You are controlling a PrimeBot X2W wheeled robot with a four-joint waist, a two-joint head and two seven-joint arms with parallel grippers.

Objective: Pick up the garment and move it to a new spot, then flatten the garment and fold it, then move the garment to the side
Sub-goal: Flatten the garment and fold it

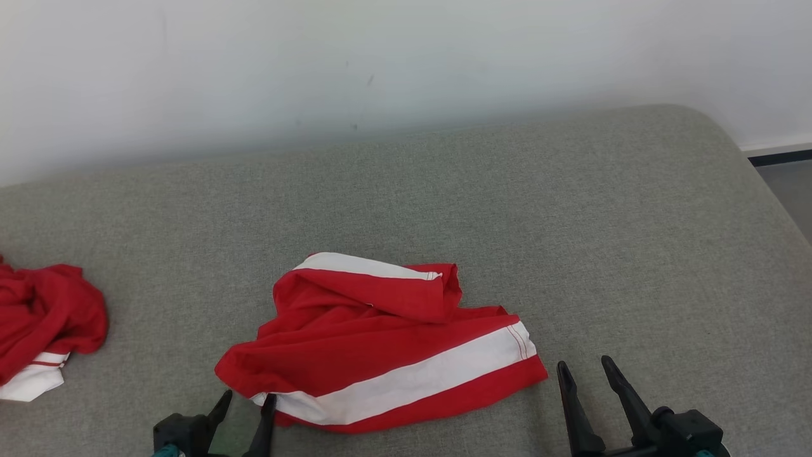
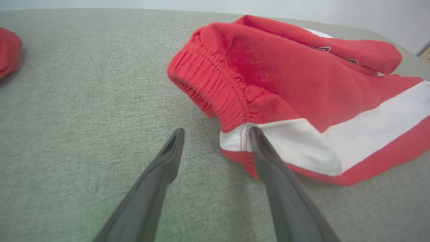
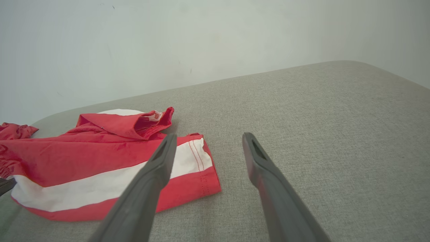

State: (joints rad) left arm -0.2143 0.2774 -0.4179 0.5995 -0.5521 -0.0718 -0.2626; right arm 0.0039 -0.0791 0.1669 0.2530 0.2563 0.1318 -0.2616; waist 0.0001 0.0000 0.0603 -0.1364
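A red garment with white stripes [image 1: 380,346] lies crumpled on the grey cushioned surface [image 1: 571,222], near its front middle. Its ribbed waistband [image 2: 215,87] faces my left gripper [image 1: 247,401], which stands open at the garment's front left corner, one fingertip touching the white stripe [image 2: 295,144]. My right gripper [image 1: 585,369] is open just right of the garment's striped hem [image 3: 198,161], apart from it, with nothing between its fingers.
A second red and white garment [image 1: 44,324] lies bunched at the left edge of the surface. A pale wall [image 1: 380,63] runs behind it. The surface drops off at the right, where floor and a dark baseboard [image 1: 780,155] show.
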